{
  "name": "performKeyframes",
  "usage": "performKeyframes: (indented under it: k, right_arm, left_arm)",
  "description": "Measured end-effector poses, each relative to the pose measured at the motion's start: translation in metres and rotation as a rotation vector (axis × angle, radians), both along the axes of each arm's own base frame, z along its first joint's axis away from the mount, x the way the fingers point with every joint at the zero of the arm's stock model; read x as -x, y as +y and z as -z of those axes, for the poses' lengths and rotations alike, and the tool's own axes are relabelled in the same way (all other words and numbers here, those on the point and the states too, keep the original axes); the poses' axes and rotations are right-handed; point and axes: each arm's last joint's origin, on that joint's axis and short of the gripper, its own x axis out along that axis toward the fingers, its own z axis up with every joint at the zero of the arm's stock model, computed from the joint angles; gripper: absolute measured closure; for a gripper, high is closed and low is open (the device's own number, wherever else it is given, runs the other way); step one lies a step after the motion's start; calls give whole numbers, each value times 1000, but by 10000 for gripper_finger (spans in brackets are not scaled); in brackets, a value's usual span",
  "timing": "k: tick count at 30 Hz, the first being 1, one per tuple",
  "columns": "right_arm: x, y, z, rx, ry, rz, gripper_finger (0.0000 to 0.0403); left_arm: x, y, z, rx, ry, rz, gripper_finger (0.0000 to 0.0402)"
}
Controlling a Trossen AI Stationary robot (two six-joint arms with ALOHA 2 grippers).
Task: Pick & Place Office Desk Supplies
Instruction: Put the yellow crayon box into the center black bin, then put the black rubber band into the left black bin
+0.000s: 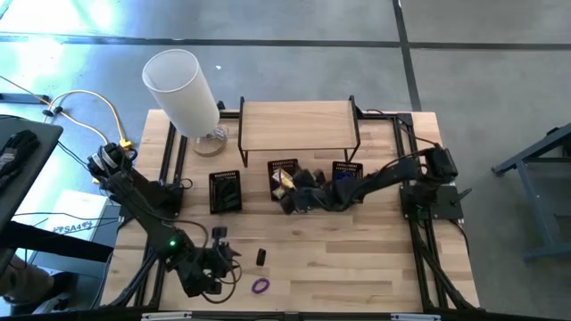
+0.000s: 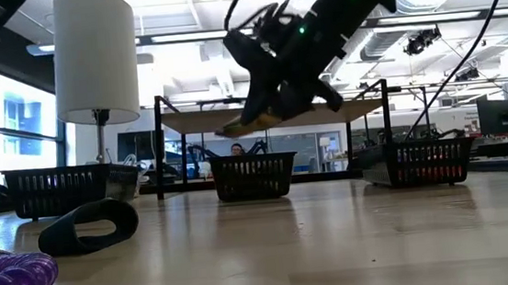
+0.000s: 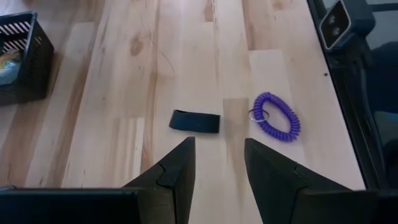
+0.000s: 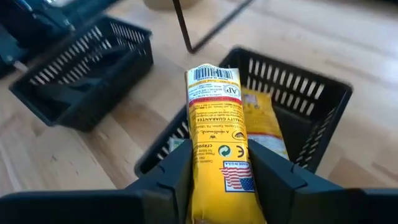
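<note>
My right gripper point(image 4: 217, 158) is shut on a yellow crayon box point(image 4: 214, 118) with a barcode at its free end, held over the middle black basket point(image 4: 292, 84). A second yellow box point(image 4: 266, 121) lies in that basket. In the low view the held box point(image 2: 250, 122) hangs above the middle basket point(image 2: 254, 177). My left gripper point(image 3: 219, 149) stands open and empty near the front left. Ahead of it on the table lie a flat black band loop point(image 3: 194, 121) and a purple coil band point(image 3: 277, 116). Both also show in the high view: loop point(image 1: 261, 257), coil point(image 1: 260, 285). My right gripper pinches the crayon box's two long narrow sides point(image 4: 202, 167) between its two fingers, at the end away from the barcode. The fingers slant down from the table's right side and lie along the box. The box juts out past the fingertips, tilted, lifted clear above the basket.
Black baskets also stand to the left point(image 1: 225, 191) and right point(image 1: 348, 169) of the middle one. Behind them is a wooden shelf on black legs point(image 1: 299, 125), with a tall white lamp point(image 1: 183, 89) at the back left. Bare wood lies between the baskets and the front edge.
</note>
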Motion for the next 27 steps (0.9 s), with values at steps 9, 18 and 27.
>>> performKeyframes:
  k: [9, 18, 27]
  right_arm:
    - [-2, -17, 2, -41, 32, -30, 228]
    - [-1, -26, -4, 49, 71, -86, 139]
    - [19, 3, -64, 136, -34, -343, 113]
  left_arm:
    - [0, 0, 0, -5, -6, -6, 271]
    - [-6, 6, 0, -3, -7, -36, 271]
    - [-11, 6, -3, 37, -35, -51, 271]
